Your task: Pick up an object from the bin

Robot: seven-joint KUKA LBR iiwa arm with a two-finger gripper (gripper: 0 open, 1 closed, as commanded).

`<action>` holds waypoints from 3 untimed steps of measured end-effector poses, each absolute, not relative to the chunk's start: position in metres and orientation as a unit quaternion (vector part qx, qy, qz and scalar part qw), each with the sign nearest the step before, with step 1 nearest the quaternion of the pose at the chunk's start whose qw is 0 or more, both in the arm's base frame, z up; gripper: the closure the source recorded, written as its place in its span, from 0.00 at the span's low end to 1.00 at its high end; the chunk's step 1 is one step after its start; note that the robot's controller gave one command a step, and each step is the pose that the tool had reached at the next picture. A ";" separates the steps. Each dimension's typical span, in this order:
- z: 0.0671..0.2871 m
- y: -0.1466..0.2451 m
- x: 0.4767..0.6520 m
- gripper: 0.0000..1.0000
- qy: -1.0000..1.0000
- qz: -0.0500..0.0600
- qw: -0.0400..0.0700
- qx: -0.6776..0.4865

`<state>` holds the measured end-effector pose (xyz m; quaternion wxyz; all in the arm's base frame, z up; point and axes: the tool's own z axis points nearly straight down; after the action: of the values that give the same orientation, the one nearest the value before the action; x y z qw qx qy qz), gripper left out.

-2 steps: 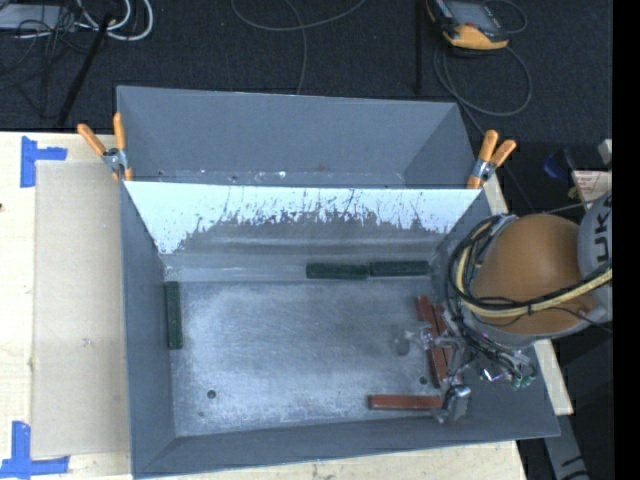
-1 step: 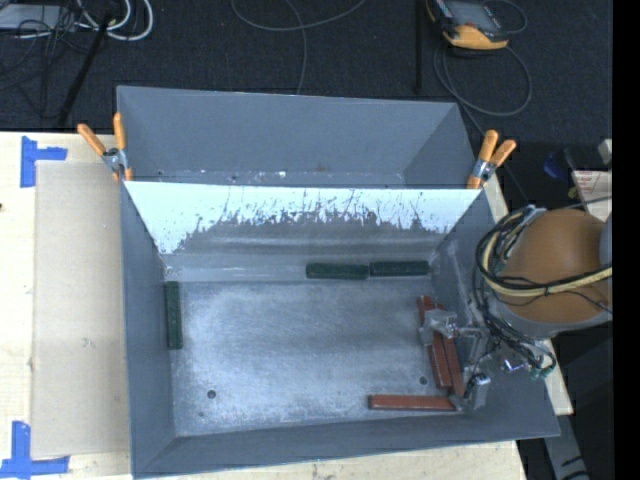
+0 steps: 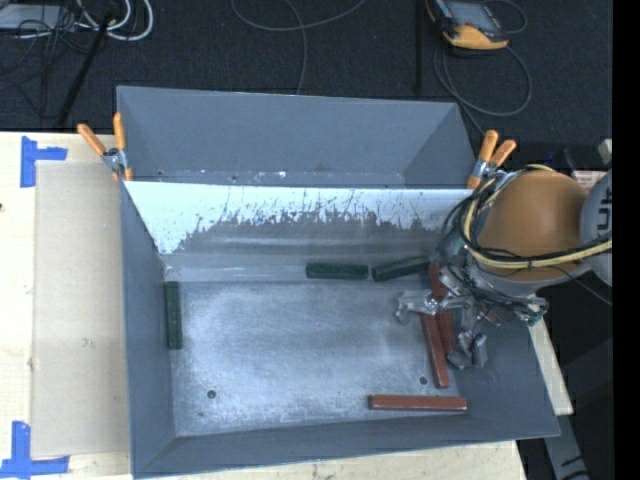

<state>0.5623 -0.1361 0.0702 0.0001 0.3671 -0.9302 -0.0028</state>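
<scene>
My gripper [image 3: 440,330] is low over the right part of the bin and stands open. One fingertip [image 3: 406,310] points left and the other [image 3: 470,352] points down. Between them lies a red-brown stick [image 3: 438,363], running from under the gripper toward the bin's front; its upper end is hidden by the gripper. The fingers sit on either side of it without closing on it. A second red-brown stick [image 3: 417,403] lies flat near the front wall, just below. A dark green stick [image 3: 400,268] lies by the back wall, up and left of the gripper.
Another dark green stick [image 3: 337,270] lies along the back wall near the middle. A third green stick [image 3: 173,315] lies upright against the left wall. The arm's orange-brown cover and cables hang over the right rim.
</scene>
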 end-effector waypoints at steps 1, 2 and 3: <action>0.069 -0.101 0.553 0.00 -0.776 -0.002 0.001 0.630; 0.072 -0.104 0.554 1.00 -0.779 -0.001 0.001 0.627; 0.267 -0.098 0.559 1.00 -0.760 0.003 -0.003 0.650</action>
<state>0.5585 -0.0979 0.2671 -0.0033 0.6505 -0.7595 0.0026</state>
